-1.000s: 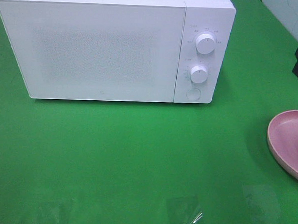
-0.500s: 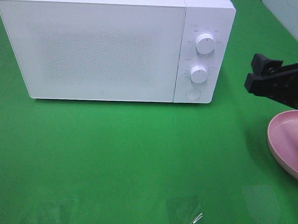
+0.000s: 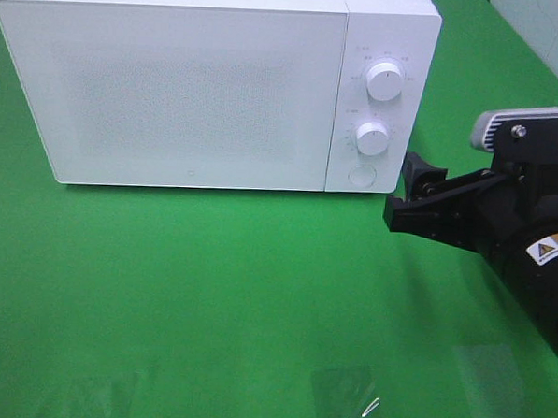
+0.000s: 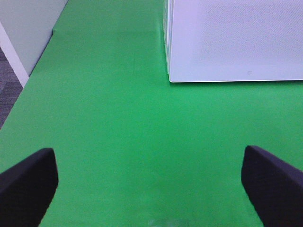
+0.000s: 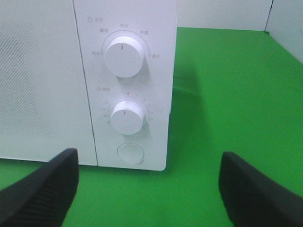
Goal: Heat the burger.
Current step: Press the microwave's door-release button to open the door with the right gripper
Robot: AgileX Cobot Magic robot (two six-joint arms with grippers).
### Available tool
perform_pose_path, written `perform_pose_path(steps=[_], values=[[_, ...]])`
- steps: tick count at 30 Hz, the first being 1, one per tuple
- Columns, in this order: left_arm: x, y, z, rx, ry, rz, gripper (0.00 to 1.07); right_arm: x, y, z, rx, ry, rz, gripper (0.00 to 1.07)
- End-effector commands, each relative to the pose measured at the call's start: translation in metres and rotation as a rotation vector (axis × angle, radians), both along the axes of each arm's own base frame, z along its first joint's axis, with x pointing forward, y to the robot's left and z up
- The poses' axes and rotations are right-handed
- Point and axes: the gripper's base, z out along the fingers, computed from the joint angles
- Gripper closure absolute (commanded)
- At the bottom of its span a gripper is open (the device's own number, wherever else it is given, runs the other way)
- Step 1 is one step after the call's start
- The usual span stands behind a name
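Since half a second ago, the right arm has been brought further in from the right edge of the exterior high view, and the pink plate seen earlier is now covered by it. From that view the right gripper is seen just beside the lower right corner of the white microwave, level with the round button below the two knobs; its jaws are parted. The microwave door is shut, and the green cloth in front of it is lit unevenly.

From the left wrist view, the left gripper is shown spread wide over the cloth, with nothing held between its dark fingers; the microwave's left front corner lies ahead.

From the right wrist view, the right gripper is likewise spread wide and nothing is gripped. It is pointed at the control panel, where the upper knob, lower knob and button are faced.

The burger is shown in none of the views, so its place and look cannot be told.
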Motion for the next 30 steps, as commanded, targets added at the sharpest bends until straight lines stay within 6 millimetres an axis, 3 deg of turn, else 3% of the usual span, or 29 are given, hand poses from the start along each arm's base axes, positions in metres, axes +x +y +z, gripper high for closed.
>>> perform_pose_path(steps=[1, 9, 21, 25, 28, 30], values=[[-0.0027, -0.0005, 0.0004, -0.005, -0.024, -0.003, 0.07, -0.0028, 0.0073, -0.0006, -0.006, -0.004, 0.001, 0.33], [-0.0027, -0.0005, 0.0004, -0.005, -0.024, -0.003, 0.07, -0.0028, 0.0074, -0.001, 0.125, 0.011, -0.012, 0.33], [-0.0027, -0.0005, 0.0004, -0.005, -0.024, -0.003, 0.07, -0.0031, 0.0082, -0.0025, 0.695, 0.076, -0.076, 0.4], [-0.0027, -0.0005, 0.0004, -0.005, -0.024, -0.003, 0.07, -0.0031, 0.0081, -0.0024, 0.999, 0.1, -0.114, 0.52], [-0.0027, -0.0005, 0.0004, -0.005, -0.024, -0.003, 0.07, -0.0031, 0.0081, -0.0024, 1.082, 0.107, -0.125, 0.57], [-0.0027, -0.0005, 0.0004, -0.005, -0.024, -0.003, 0.07, -0.0031, 0.0081, -0.0024, 1.196, 0.116, -0.139, 0.67]])
